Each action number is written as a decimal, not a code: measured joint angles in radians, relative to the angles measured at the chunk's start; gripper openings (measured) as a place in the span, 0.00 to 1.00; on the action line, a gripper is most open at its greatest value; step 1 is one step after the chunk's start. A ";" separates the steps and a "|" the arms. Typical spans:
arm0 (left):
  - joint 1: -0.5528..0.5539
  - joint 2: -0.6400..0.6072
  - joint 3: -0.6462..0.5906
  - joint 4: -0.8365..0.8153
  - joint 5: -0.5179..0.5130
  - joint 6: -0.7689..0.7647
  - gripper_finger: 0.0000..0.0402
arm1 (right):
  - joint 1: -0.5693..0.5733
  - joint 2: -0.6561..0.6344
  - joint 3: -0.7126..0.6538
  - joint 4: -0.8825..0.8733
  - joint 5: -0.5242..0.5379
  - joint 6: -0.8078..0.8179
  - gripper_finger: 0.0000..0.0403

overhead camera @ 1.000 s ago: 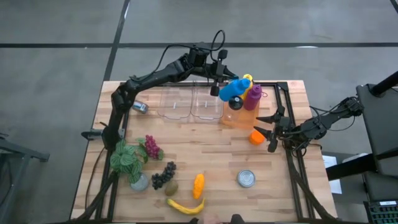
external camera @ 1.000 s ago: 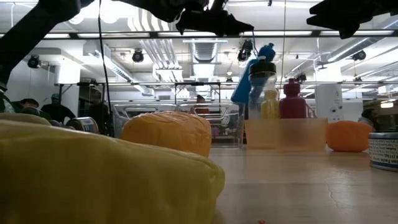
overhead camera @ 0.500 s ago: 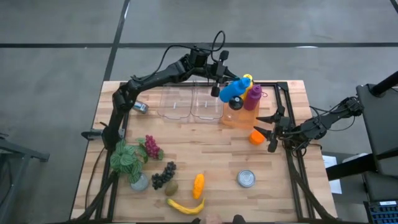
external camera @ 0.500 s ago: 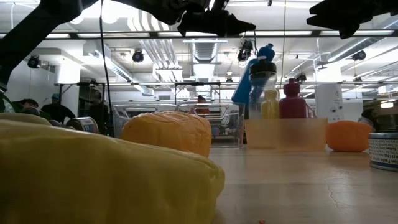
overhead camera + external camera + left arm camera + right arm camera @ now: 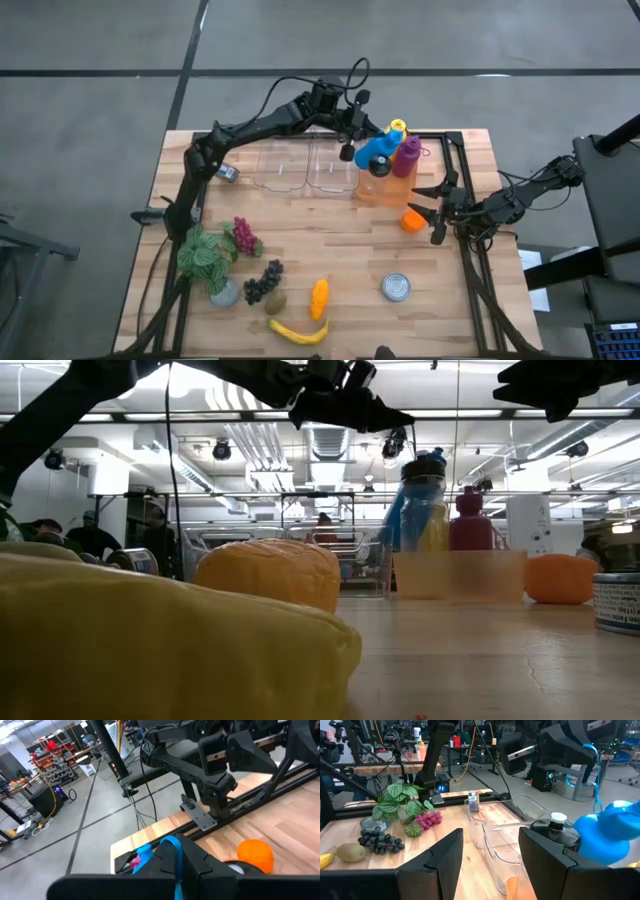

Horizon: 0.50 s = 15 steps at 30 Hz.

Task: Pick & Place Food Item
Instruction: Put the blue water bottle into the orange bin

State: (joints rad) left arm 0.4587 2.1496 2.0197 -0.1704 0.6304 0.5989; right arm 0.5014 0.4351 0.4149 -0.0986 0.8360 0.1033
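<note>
My left gripper [image 5: 347, 150] reaches over the far right part of the table, above a translucent orange bin [image 5: 383, 192] that holds a blue bottle [image 5: 376, 151], a magenta bottle [image 5: 406, 157] and a yellow-topped one. It is shut on the blue bottle's strap. My right gripper [image 5: 430, 212] is open and hovers near the right edge, beside a round orange fruit [image 5: 411, 222] that lies on the table. In the right wrist view the blue bottle [image 5: 605, 835] hangs tilted under the left gripper [image 5: 570, 750]. My left gripper pinches the blue bottle's thin blue strap [image 5: 175, 862] between its two fingers, coming from above and slanting down. The strap [image 5: 592, 770] runs down from the fingers to the bottle's top. The bottle leans inside the bin; whether its base rests there, I cannot tell.
Two clear containers [image 5: 305, 166] stand left of the bin. Toward the near edge lie a tin can [image 5: 397, 288], an orange corn-like piece [image 5: 319, 297], a banana [image 5: 300, 332], a kiwi [image 5: 276, 302], dark grapes [image 5: 262, 282], red grapes [image 5: 243, 237] and a leafy plant [image 5: 205, 256].
My left gripper has sunk a little and tipped, and the blue bottle has come down with it, now standing lower and steeper among the other bottles in the bin.
</note>
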 joint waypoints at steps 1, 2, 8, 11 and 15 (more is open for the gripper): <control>0.000 0.001 0.000 0.002 0.005 -0.002 0.01 | 0.000 0.000 0.000 0.000 0.000 -0.001 0.47; 0.000 0.002 0.000 -0.002 0.010 -0.005 0.01 | 0.000 0.001 0.000 0.000 0.000 -0.001 0.47; -0.001 0.007 0.000 -0.002 0.014 -0.012 0.01 | 0.000 0.000 0.000 0.000 0.000 -0.001 0.47; -0.004 0.008 0.002 0.006 0.028 -0.013 0.01 | 0.000 0.000 0.000 0.000 0.000 -0.001 0.47; -0.009 0.008 0.010 0.020 0.037 -0.015 0.01 | 0.000 0.000 0.000 0.000 0.000 -0.001 0.47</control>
State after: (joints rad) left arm 0.4499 2.1578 2.0299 -0.1501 0.6674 0.5837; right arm 0.5014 0.4355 0.4149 -0.0986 0.8360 0.1024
